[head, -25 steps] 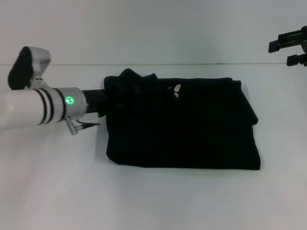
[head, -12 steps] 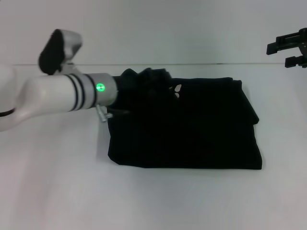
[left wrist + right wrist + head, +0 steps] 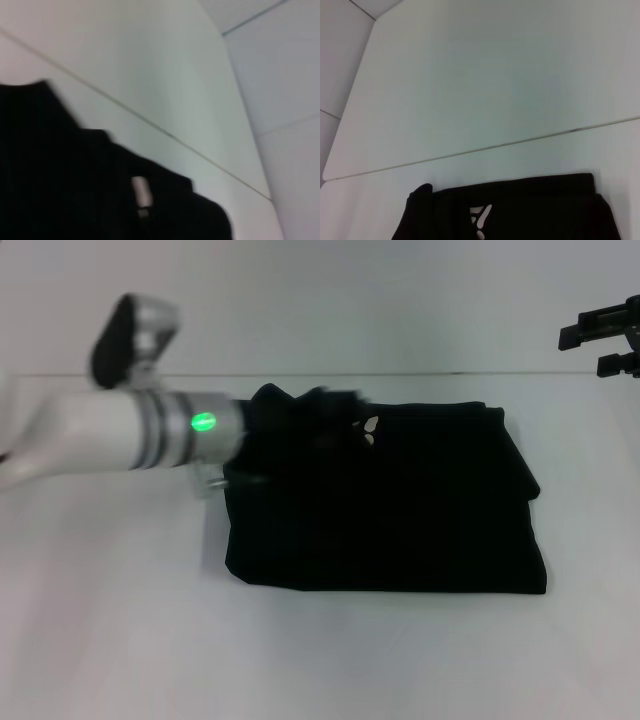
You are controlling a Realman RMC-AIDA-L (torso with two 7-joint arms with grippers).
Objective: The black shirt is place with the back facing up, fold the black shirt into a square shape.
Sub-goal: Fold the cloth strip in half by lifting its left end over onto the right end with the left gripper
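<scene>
The black shirt (image 3: 400,510) lies folded into a wide rectangle in the middle of the white table (image 3: 120,620). Its far left corner is bunched up, and a bit of white lettering (image 3: 368,430) shows near the far edge. My left arm reaches in from the left, and its dark gripper (image 3: 325,408) is over that bunched corner, merging with the fabric. In the left wrist view the black shirt (image 3: 60,190) fills the lower part, very close. The right wrist view shows the far edge of the black shirt (image 3: 530,210) and the lettering (image 3: 480,217). My right gripper (image 3: 605,345) is parked high at the far right, open.
The table's far edge (image 3: 450,373) meets a pale wall just behind the shirt. Bare tabletop surrounds the shirt in front and on both sides.
My left arm has swung right and upward, carrying its gripper from the shirt's left edge to over the bunched far corner. The right gripper has stayed put.
</scene>
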